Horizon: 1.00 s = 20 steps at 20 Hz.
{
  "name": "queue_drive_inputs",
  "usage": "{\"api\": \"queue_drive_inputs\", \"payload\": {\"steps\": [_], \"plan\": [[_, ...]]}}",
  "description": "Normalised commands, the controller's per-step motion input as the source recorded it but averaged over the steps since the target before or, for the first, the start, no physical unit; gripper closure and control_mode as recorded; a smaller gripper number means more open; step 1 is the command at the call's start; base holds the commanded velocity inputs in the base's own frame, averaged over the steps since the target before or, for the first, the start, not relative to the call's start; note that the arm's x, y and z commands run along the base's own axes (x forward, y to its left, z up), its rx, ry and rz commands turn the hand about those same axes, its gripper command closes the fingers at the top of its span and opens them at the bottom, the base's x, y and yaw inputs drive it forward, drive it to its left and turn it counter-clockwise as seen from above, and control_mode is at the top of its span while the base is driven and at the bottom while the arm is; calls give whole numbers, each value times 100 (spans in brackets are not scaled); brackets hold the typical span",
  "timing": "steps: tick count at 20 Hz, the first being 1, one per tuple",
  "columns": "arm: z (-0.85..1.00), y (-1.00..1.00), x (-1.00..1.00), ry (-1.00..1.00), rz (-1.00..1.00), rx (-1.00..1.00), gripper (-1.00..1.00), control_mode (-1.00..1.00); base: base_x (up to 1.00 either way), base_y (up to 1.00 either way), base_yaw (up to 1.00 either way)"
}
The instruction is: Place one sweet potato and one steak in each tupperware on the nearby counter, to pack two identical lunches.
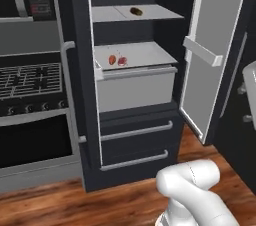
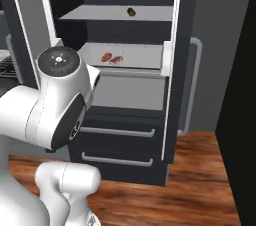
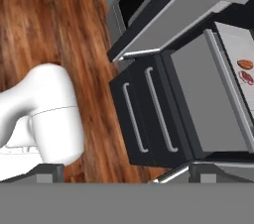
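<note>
Fridge stands open before the base, both doors swung wide, with two dark drawers at its foot. Left of it sits a stove with an oven below, and wood floor runs underneath. Inside, the lower shelf carries an orange-red sweet potato with a red steak just beside it on its right; they lie close, though whether they touch is unclear. Both sit near the shelf's left front, above a pale bin. The right base view shows the same pair, and the hand view catches them at its right edge. On the upper shelf a darker brown sweet potato lies alone, well apart from the pair. The claw is high, well away from the shelves, its two dark tips spread wide apart with nothing between them.
</note>
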Motion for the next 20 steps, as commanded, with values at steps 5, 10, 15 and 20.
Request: {"api": "queue_drive_inputs", "payload": {"steps": [5, 10, 15, 20], "plan": [[0, 0, 0, 0, 0, 0, -100, 100, 79, 27, 6], [0, 0, 0, 0, 0, 0, -100, 100, 78, 29, 5], [0, 0, 0, 0, 0, 0, -100, 100, 74, 5, 3], [0, 0, 0, 0, 0, 0, -100, 100, 75, 0, 4]]}}
